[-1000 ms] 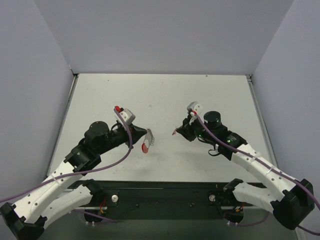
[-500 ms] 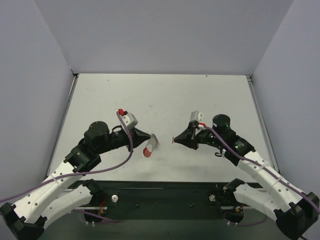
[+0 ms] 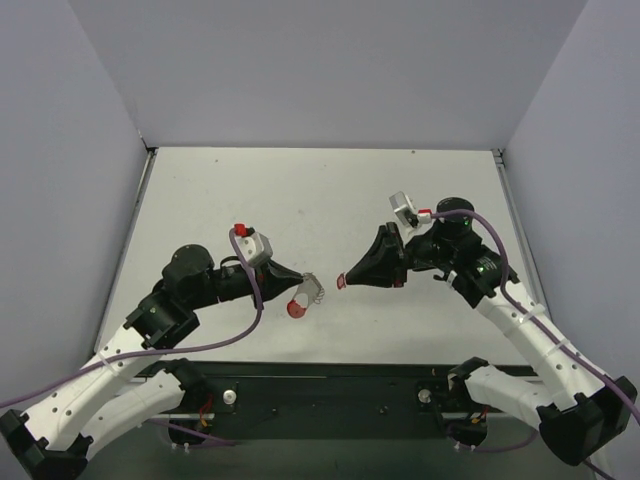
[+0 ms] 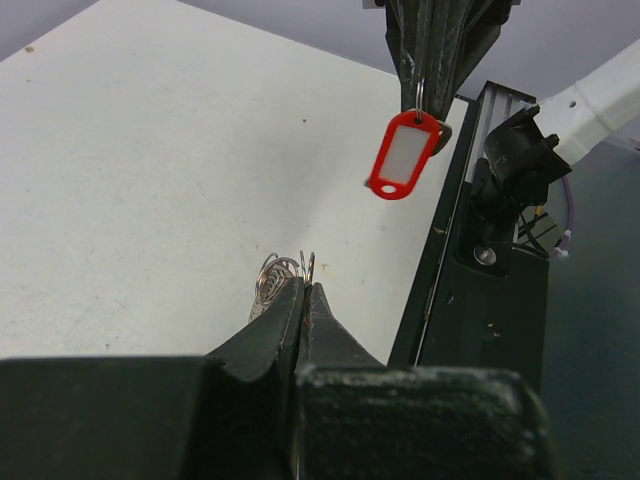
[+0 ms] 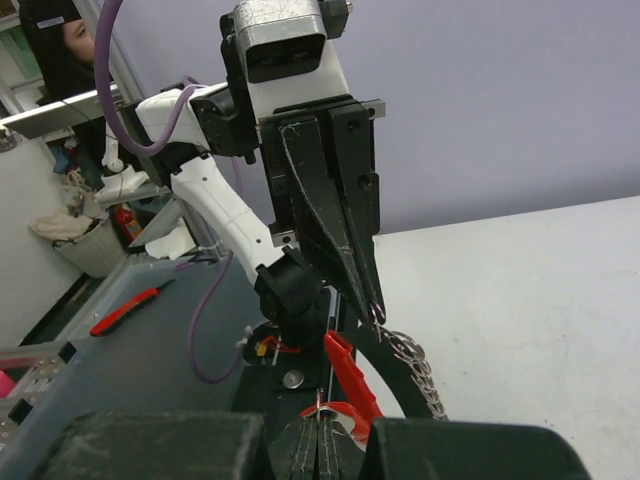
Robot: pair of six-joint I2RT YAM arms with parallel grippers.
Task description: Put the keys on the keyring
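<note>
Left gripper (image 3: 303, 282) clenched on keyring (image 5: 352, 378), pinching silvery chain half; red arc hangs below fingertips. Right gripper (image 3: 347, 279) clamped on key (image 4: 403, 157), red tag dangling. Gripper tips face each other; key near keyring, not touching.

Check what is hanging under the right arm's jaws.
A red tag with a white label, hanging from a small metal ring. The ring's top is covered by the shut jaws.
</note>
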